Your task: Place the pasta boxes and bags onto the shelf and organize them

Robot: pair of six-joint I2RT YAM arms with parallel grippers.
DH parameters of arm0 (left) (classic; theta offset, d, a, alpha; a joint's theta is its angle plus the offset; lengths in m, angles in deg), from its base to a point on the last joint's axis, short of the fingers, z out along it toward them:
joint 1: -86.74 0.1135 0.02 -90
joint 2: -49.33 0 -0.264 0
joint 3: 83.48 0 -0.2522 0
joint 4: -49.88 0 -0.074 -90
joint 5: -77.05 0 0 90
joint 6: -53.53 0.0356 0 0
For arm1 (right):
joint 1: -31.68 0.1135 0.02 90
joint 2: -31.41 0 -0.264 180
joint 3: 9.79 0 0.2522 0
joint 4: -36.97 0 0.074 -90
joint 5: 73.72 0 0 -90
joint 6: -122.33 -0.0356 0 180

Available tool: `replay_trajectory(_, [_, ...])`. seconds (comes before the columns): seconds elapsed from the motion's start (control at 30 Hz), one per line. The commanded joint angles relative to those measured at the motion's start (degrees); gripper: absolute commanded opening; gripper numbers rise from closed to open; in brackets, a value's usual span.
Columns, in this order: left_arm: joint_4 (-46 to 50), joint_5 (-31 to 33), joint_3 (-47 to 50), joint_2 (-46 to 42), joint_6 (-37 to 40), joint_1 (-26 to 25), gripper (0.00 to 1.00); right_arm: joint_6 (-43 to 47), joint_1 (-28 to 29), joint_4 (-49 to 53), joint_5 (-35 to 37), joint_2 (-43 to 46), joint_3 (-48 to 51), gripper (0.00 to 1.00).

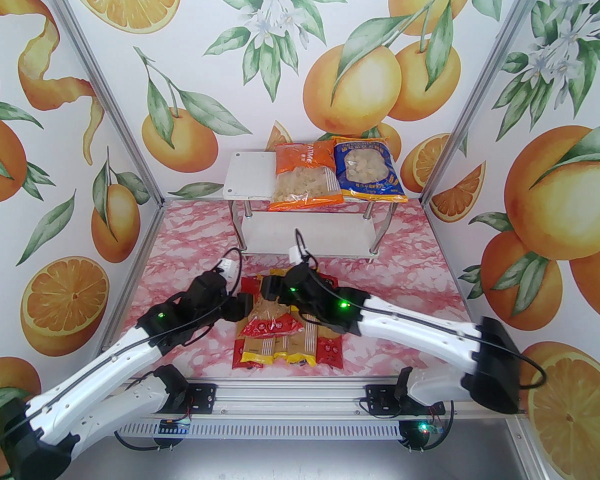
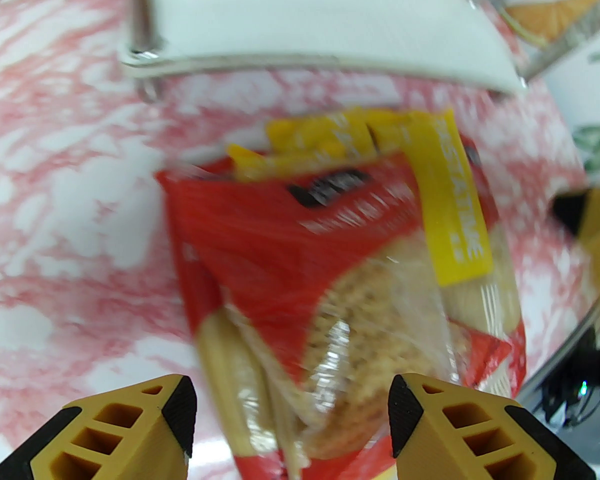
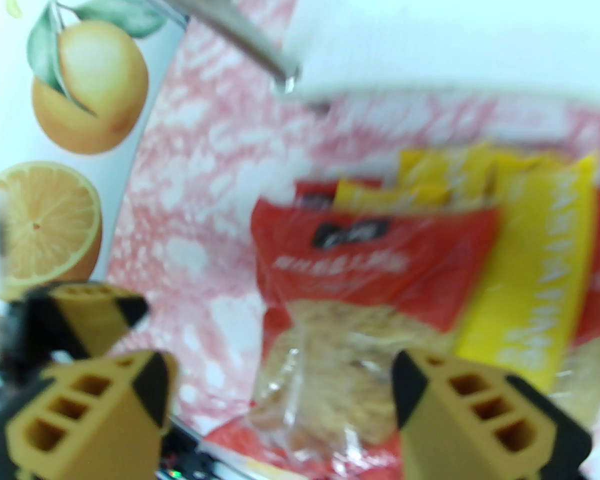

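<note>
Orange bag (image 1: 307, 178), blue bag (image 1: 370, 170) are sitting on the shelf (image 1: 250, 175) (pile (image 1: 280, 328) waiting); left gripper (image 2: 290, 418), right gripper (image 3: 280, 393) are hovering wide-open, empty.

On the shelf (image 1: 250, 178), the upper board's left end is bare; the orange bag (image 1: 307, 175) and blue bag (image 1: 370, 168) fill its middle and right. The lower board (image 1: 310, 238) lies bare between chrome legs (image 1: 368, 211), and the table (image 1: 410, 278) is open right of the central spaghetti packs (image 1: 270, 348).

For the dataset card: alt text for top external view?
The left gripper and right gripper sit beside the red bag atop piled spaghetti packs. Behind, an orange bag and a blue bag lie on the shelf's top board.
</note>
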Motion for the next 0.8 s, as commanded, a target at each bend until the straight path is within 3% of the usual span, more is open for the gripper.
replay_trajectory(0.0, [-1.1,3.4,-4.9,4.4,-2.4,-4.1,0.68,4.1,-3.7,8.2,2.3,4.3,4.4,0.82])
replay_trajectory(0.2, [-0.9,6.3,-8.9,12.9,-6.1,-7.8,0.68,6.2,-7.2,11.8,1.8,11.0,9.5,0.84])
replay_trajectory(0.63, [1.2,5.9,-12.2,23.7,-10.8,-8.6,0.64,9.0,-12.2,9.4,-3.1,15.0,14.2,0.86])
replay_trajectory(0.77, [1.2,5.5,-12.1,26.6,-11.2,-8.6,0.54,9.3,-14.4,8.9,-4.6,16.9,15.8,0.86])
